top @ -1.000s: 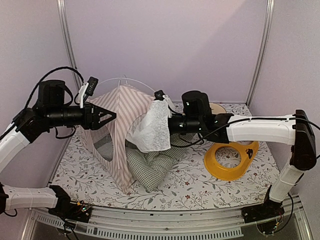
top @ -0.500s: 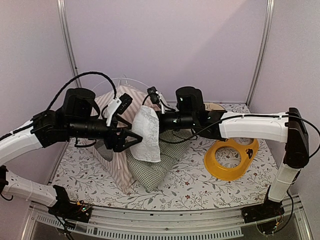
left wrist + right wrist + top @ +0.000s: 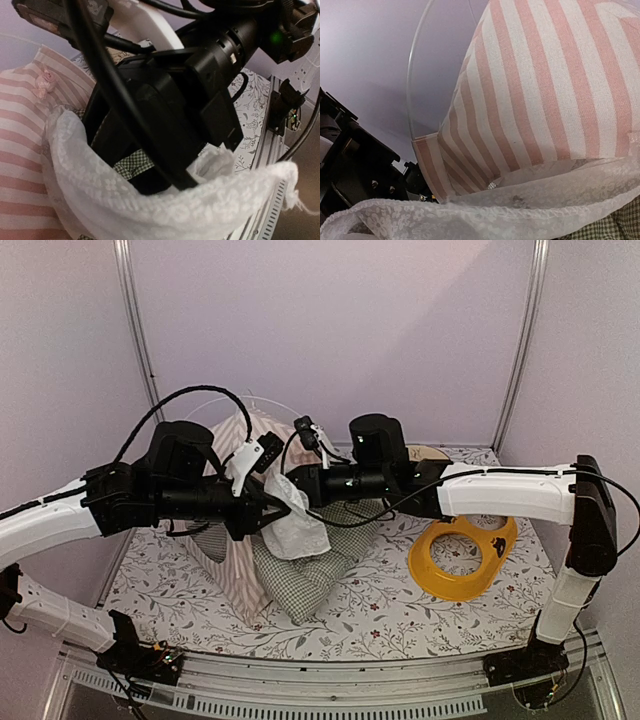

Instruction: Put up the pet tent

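Note:
The pet tent (image 3: pixel 238 578) stands left of centre, pink-and-white striped, mostly behind both arms; its stripes fill the right wrist view (image 3: pixel 545 100) and show at the left of the left wrist view (image 3: pixel 25 125). A thin white pole (image 3: pixel 412 75) arcs beside it. Its white sheer door flap (image 3: pixel 298 530) hangs bunched from my right gripper (image 3: pixel 296 480), which is shut on it. My left gripper (image 3: pixel 268 512) is at the flap's left edge. Its jaws show in front of the flap. The same flap (image 3: pixel 520 215) covers the right jaws.
A green-and-white checked cushion (image 3: pixel 300 590) lies at the tent's mouth, under the flap. A yellow ring (image 3: pixel 462 562) sits on the floral table cover (image 3: pixel 400 618) at the right, with a beige disc (image 3: pixel 436 454) behind it. The two wrists are almost touching.
My left arm swung right from the tent's left side to the flap and its jaws narrowed. The right gripper barely moved, and the flap went from hanging flat to bunched.

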Controlling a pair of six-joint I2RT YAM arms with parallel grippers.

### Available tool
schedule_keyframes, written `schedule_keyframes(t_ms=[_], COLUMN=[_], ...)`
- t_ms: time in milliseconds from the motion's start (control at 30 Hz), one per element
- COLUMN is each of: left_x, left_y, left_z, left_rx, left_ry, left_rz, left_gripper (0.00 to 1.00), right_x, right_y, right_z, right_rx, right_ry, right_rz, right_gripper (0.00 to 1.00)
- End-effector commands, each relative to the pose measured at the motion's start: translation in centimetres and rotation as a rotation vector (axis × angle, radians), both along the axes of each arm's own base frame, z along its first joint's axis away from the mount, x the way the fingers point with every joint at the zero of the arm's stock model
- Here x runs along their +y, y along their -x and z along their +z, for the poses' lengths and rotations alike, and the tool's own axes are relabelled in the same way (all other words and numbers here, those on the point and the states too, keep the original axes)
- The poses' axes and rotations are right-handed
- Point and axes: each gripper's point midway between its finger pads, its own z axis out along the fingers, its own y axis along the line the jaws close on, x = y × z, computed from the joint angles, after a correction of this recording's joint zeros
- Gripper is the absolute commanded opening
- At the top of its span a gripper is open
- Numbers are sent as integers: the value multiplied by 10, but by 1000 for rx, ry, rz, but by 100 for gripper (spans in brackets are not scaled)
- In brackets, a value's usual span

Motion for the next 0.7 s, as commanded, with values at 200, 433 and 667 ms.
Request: schedule_keyframes(t_ms=[200, 433, 667], left_x=[22, 40, 75], left_y=[-21, -5, -16], left_z=[26, 63, 74], left_rx=[-77, -62, -70], left_ry=[-9, 98, 108], left_rz=[186, 191, 375], left_gripper=[0, 0, 0], right_x=[-24, -67, -46], right_y=[-9, -30, -23], right_z=[27, -3, -62], right_rx=[-84, -73, -72], right_ry=[-6, 52, 191], right_rz=[-125, -249, -213], right_gripper=[49, 58, 59])
